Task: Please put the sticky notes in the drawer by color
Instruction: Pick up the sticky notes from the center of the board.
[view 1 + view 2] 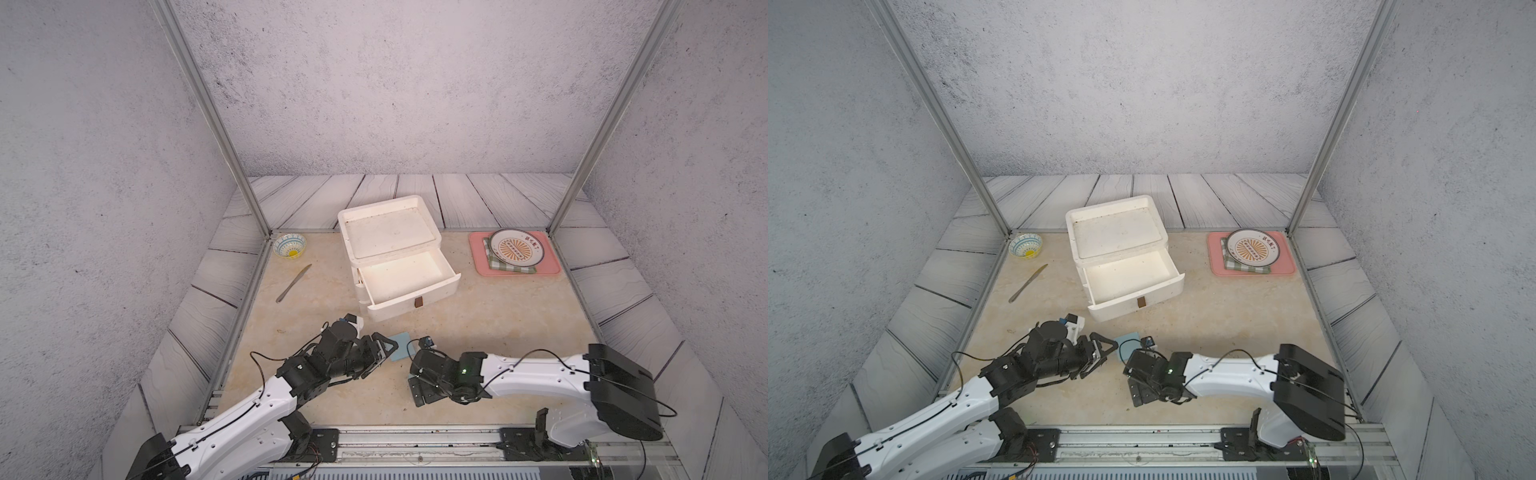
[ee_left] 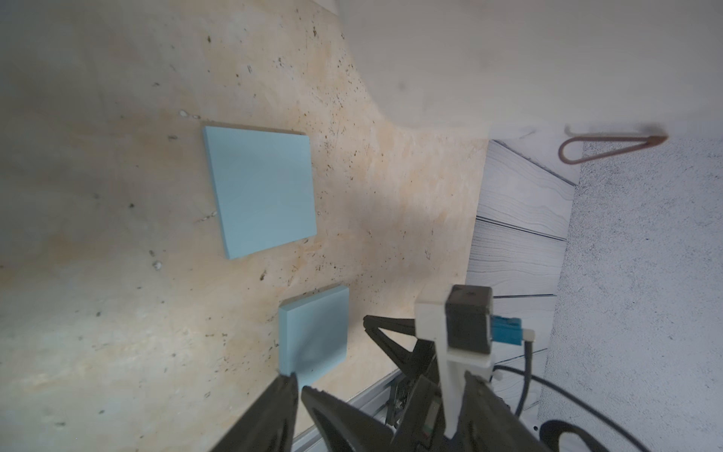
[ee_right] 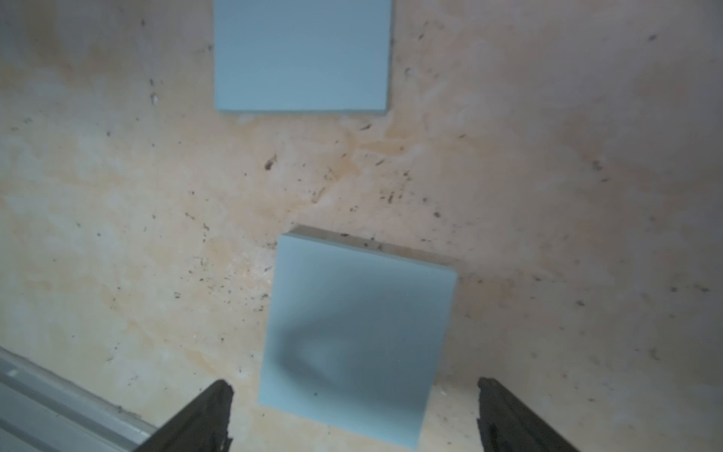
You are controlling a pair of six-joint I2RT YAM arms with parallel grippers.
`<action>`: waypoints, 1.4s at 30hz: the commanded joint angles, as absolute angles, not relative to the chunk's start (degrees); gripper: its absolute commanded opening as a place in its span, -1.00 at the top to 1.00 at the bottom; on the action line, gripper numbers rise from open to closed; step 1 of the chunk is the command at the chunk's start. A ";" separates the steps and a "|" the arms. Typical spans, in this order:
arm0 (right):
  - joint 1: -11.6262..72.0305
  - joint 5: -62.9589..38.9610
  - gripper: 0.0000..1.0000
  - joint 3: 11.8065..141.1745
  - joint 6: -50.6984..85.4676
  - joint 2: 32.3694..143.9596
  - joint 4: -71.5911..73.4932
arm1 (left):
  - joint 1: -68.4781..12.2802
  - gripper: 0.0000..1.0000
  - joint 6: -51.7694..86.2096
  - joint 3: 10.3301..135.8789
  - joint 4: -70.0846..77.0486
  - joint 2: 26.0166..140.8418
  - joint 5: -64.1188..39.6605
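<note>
We are holding the right claw (image 3: 354, 383) spread wide and empty, a finger either side of the nearer light blue square sticky-note pad (image 3: 358, 332) at lower centre, readying a pinch; a second blue pad (image 3: 303, 54) is lying at top. The white plastic three-drawer cabinet (image 1: 415, 303) is standing mid-frame, top drawer open to receive them. The left claw (image 1: 390, 345) is parted partway

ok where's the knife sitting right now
In both top views the knife lies flat on the left side of the table, nearer the robot than the patterned bowl and left of the white drawer cabinet, touching neither.
</note>
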State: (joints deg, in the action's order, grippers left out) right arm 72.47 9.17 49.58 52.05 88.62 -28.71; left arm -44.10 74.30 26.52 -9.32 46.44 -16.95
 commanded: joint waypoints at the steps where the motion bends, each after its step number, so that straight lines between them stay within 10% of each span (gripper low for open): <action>1: 74.68 12.61 -0.98 55.42 54.82 94.07 -36.75 | -43.76 -0.41 72.16 27.25 -13.00 42.33 -13.94; 33: 71.81 7.79 -0.98 49.67 58.21 95.54 -30.13 | -42.00 -0.41 71.10 26.21 -14.24 40.03 -13.45; 42: 71.85 8.41 -0.54 53.09 55.56 96.53 -33.79 | -41.88 -0.41 70.68 26.32 -14.97 39.40 -13.12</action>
State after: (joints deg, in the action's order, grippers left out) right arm 71.85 9.74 53.08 56.29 95.68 -31.92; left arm -42.37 71.99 25.76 -14.44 40.14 -13.43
